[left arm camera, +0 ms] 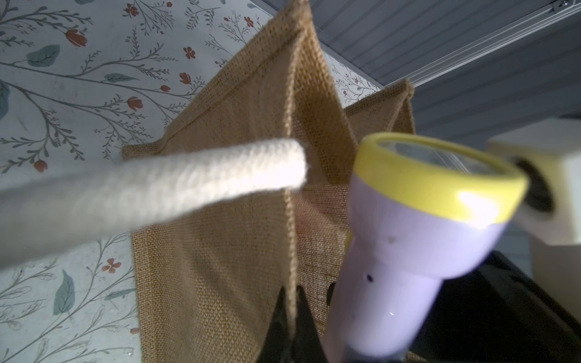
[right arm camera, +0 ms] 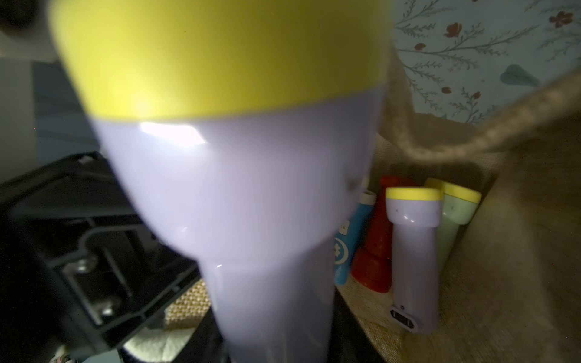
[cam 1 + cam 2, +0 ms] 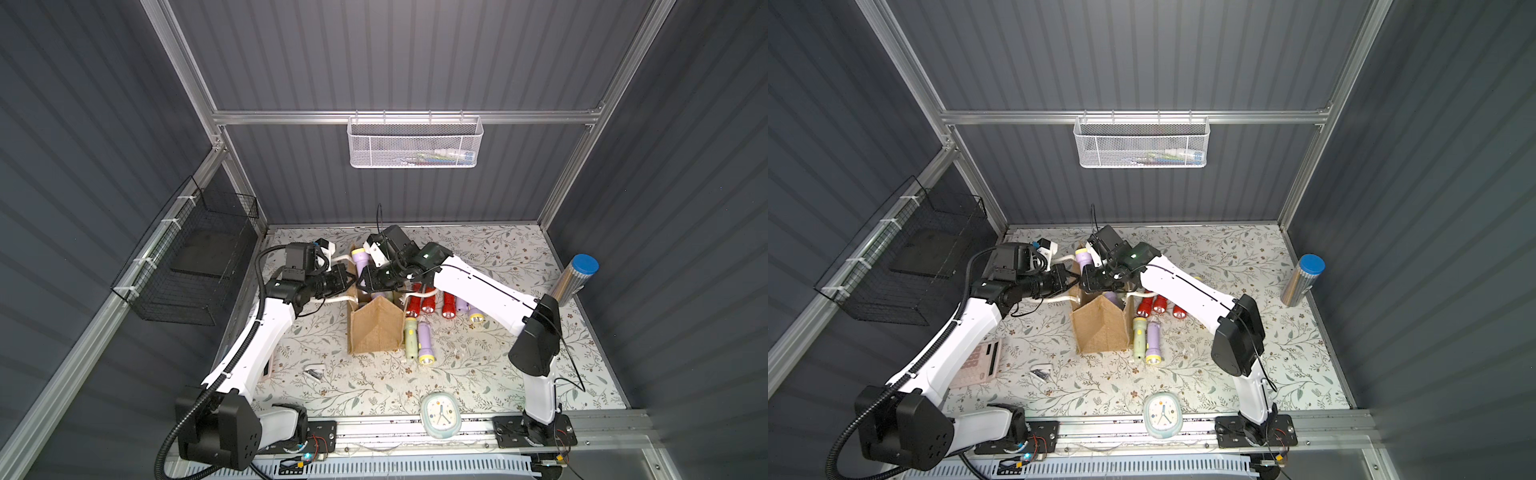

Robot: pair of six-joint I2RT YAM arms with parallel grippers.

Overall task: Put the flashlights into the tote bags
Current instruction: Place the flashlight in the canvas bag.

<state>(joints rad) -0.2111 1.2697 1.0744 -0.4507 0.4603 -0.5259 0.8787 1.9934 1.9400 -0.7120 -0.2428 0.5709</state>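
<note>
revealing blue flashlight (image 2: 349, 245) inside tote bag (image 2: 518, 267), right wrist only

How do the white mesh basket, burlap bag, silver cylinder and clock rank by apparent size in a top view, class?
1. white mesh basket, though it hangs high, nearer the camera.
2. burlap bag.
3. silver cylinder and clock: look about alike, so unranked.
</note>
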